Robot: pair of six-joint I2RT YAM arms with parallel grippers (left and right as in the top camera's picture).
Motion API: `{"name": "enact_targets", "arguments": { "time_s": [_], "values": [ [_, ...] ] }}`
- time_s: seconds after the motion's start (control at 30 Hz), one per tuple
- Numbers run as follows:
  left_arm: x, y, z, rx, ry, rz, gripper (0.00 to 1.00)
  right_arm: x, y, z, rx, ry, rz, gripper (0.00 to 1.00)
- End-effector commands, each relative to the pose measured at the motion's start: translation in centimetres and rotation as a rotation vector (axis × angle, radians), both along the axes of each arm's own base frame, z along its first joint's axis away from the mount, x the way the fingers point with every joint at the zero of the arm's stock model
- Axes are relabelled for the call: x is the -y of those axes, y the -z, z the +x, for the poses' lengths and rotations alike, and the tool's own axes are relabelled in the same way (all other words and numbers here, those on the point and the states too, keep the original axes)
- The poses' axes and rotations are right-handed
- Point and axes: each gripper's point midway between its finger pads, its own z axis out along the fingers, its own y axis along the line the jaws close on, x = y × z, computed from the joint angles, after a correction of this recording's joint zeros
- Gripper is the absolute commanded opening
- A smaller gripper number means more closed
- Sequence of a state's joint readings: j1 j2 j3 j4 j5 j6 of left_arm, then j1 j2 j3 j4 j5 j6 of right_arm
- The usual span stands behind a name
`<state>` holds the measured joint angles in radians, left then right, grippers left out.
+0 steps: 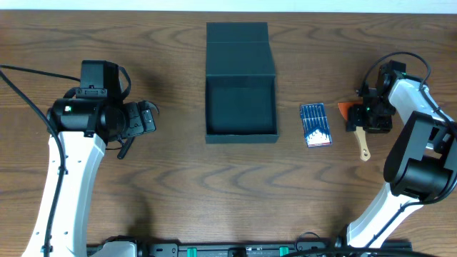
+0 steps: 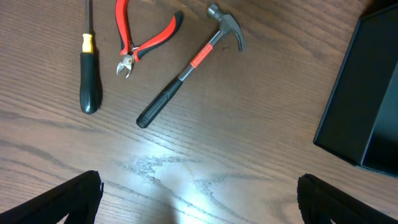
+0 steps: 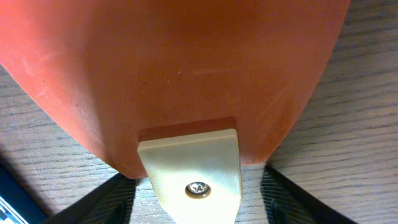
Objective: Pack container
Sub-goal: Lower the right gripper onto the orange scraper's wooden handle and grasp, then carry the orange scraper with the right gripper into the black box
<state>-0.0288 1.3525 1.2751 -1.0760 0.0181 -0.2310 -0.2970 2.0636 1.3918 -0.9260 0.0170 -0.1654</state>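
The container (image 1: 240, 106) is a dark teal-green box at the table's middle, open, with its flap lid folded back; its corner shows in the left wrist view (image 2: 367, 93). My left gripper (image 1: 146, 118) (image 2: 199, 202) is open and empty over bare wood, left of the container. In its view lie a black-handled screwdriver (image 2: 89, 74), red pliers (image 2: 138, 38) and a hammer (image 2: 189, 65). My right gripper (image 1: 369, 118) (image 3: 196, 202) is open, its fingers on either side of the cream handle (image 3: 194, 177) of an orange scraper (image 3: 180, 68) (image 1: 344, 108), not touching it.
A blue case of small bits (image 1: 315, 125) lies between the container and the scraper. The scraper's wooden handle end (image 1: 364, 148) points toward the front edge. In the overhead view the left arm partly hides the hand tools.
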Motion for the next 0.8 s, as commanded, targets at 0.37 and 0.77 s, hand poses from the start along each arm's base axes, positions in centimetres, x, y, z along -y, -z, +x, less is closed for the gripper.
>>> {"name": "enact_targets", "arguments": {
  "time_s": [0.37,0.77],
  "values": [
    [-0.3,0.2,-0.4,-0.026,0.006,0.020,0.99,-0.2,0.5,0.0,-0.008,0.013,-0.011,0.35],
    [-0.3,0.2,-0.4,-0.026,0.006,0.020,0.99,-0.8,-7.8,3.3,0.160,-0.019,-0.037,0.11]
  ]
}}
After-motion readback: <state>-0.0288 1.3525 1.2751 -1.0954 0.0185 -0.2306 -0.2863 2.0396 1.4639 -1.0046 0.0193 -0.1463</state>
